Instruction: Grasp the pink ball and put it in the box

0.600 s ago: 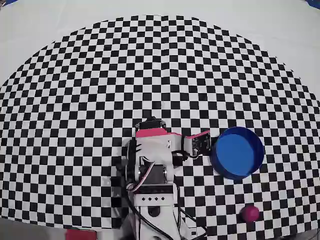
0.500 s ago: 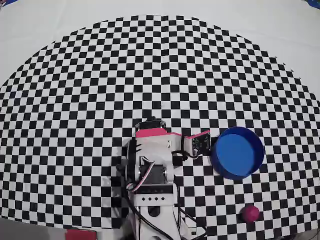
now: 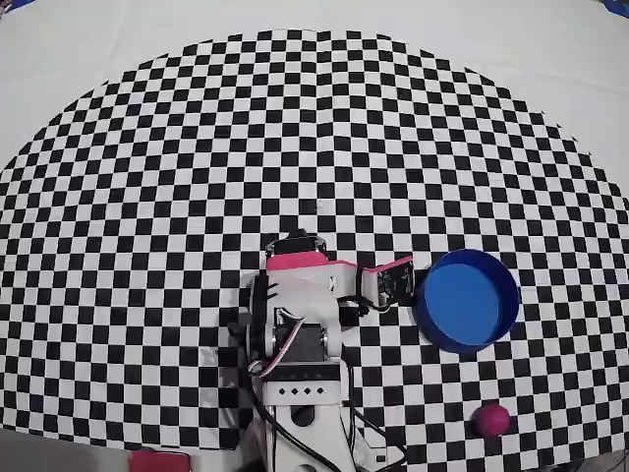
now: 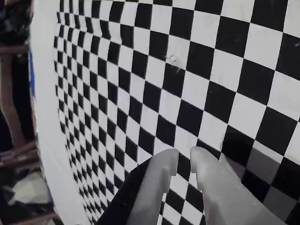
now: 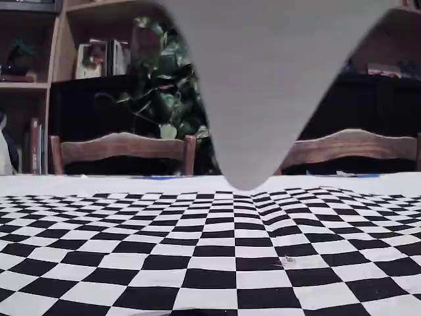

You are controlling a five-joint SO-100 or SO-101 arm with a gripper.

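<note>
The pink ball [image 3: 490, 420] lies on the checkered cloth near the bottom right of the overhead view. The box [image 3: 463, 344], a round blue container, stands just above it and holds nothing. My arm is folded over its base, and the gripper [image 3: 397, 285] sits well to the left of the box, well apart from the ball. In the wrist view the gripper [image 4: 183, 157] hovers over bare checkered cloth. Only a narrow slit shows between its grey fingers [image 4: 157, 187] and nothing is held. Ball and box are out of the wrist view and the fixed view.
The arm's white base [image 3: 300, 393] with cables sits at the bottom centre. The checkered cloth [image 3: 295, 128] has a rounded edge with plain white table beyond. A blurred grey arm part [image 5: 256, 85] fills the top of the fixed view. Wooden chairs [image 5: 125, 148] stand behind the table.
</note>
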